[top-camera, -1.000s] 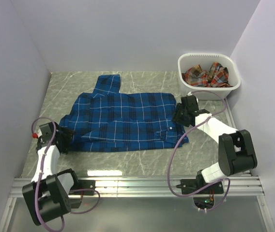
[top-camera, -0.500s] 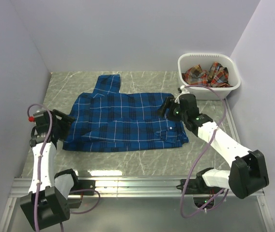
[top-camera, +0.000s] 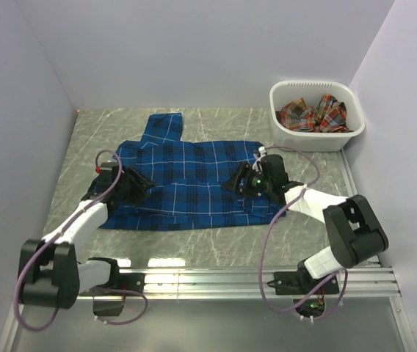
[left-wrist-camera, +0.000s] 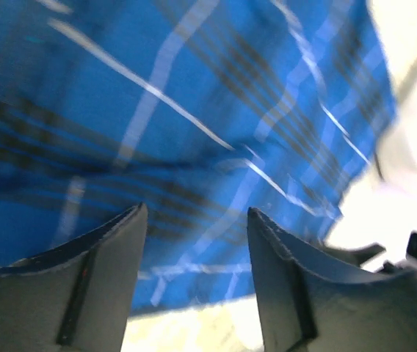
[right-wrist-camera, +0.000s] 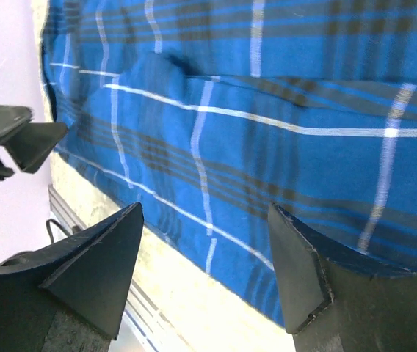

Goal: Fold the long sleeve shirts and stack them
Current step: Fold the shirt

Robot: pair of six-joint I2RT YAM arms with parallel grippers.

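Above blue shirt (top-camera: 194, 183), all fingers (right-wrist-camera: 91, 271) apart.

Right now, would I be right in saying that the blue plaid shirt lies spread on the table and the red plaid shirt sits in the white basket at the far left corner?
Not quite: the top view shows the white basket at the far right corner, not the far left. The rest holds: the blue plaid shirt lies spread on the table, and the red plaid shirt sits in the basket.
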